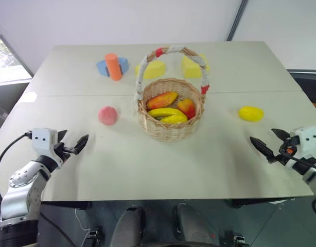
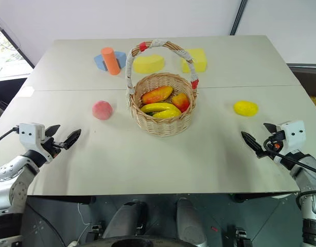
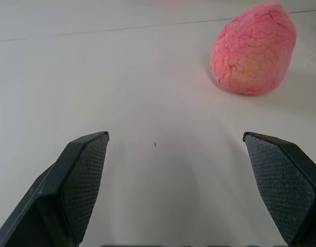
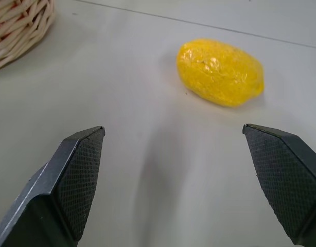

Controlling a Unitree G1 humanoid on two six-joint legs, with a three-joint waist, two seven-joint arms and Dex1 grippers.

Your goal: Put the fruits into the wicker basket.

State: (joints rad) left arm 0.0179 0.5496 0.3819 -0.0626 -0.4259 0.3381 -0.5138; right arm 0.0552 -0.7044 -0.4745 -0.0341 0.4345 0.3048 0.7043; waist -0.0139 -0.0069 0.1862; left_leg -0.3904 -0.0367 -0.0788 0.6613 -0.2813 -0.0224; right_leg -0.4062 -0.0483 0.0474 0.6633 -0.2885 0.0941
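Basket (image 1: 171, 116), mid-tabletop (image 1: 147, 170): holds banana (image 1: 165, 114), two mangoes (image 1: 162, 99).
Outstanding: peach (image 1: 108, 115) left of basket; lemon (image 1: 250, 113) right.
Left claw (image 1: 70, 144), right claw (image 1: 271, 141): open, empty, short of fruit.

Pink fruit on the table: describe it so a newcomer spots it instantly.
Start at the wicker basket in the middle of the table. Just off its left side, alone on bare tabletop, lies the pink fruit. It is round, matte and rough-skinned, unlike the glossy yellow lemon on the basket's right.
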